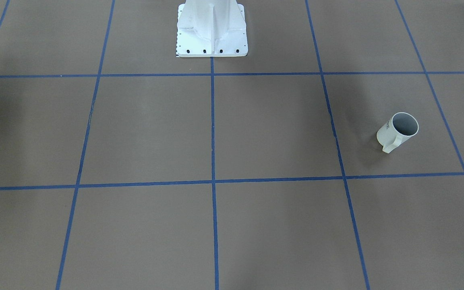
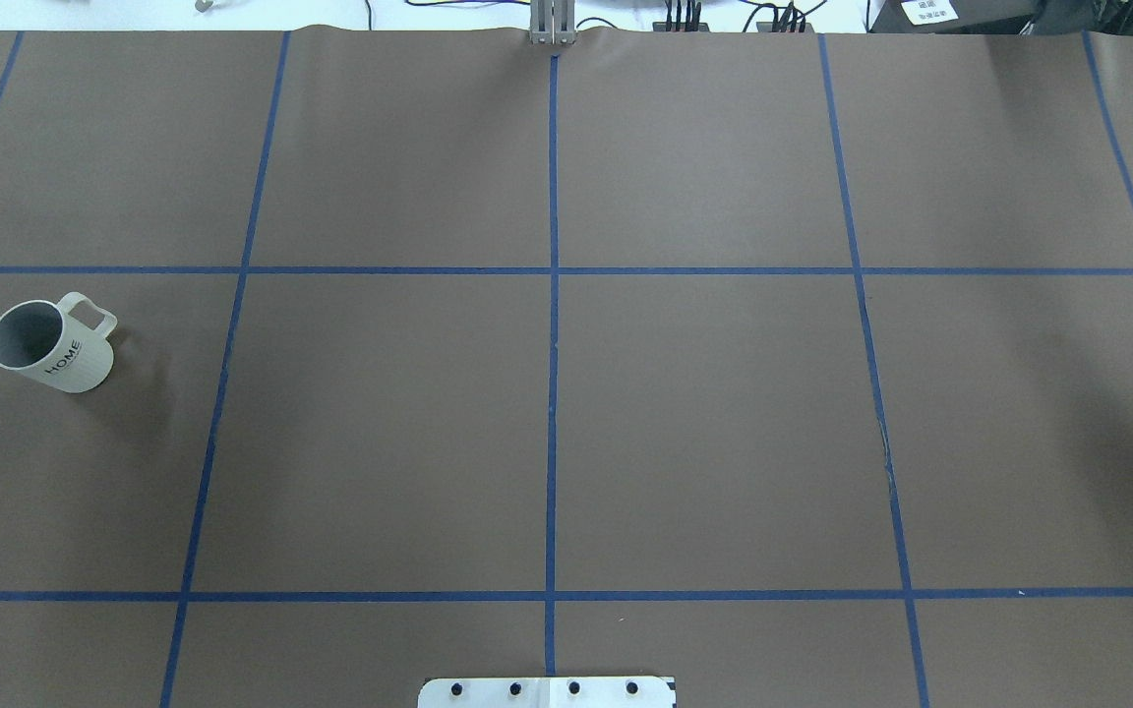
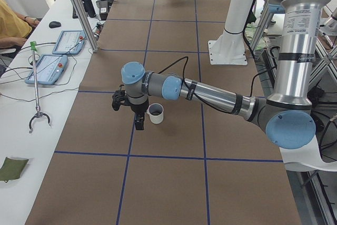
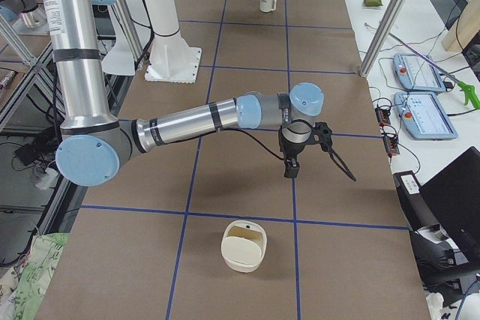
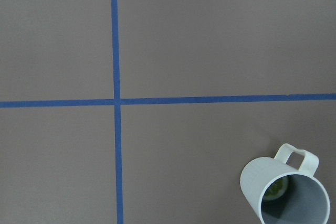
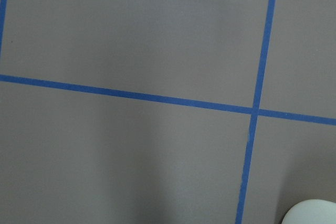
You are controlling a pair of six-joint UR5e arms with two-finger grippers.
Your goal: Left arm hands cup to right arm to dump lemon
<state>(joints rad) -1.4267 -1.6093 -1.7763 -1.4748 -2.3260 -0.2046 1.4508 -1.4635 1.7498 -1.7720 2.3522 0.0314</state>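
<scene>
— How is the left arm posing?
— Its upper link is standing upright, the elbow is bending low, and the forearm is reaching out nearly level. The wrist is turning down at the end, so the left gripper is pointing straight down.
— Is it gripping?
— The side view is not letting me tell whether the jaws are apart or together.
— And the right arm?
— It is mirroring that pose: upright upper link, forearm stretching out nearly level, the right gripper hanging downward. Its jaws are wide open.
</scene>
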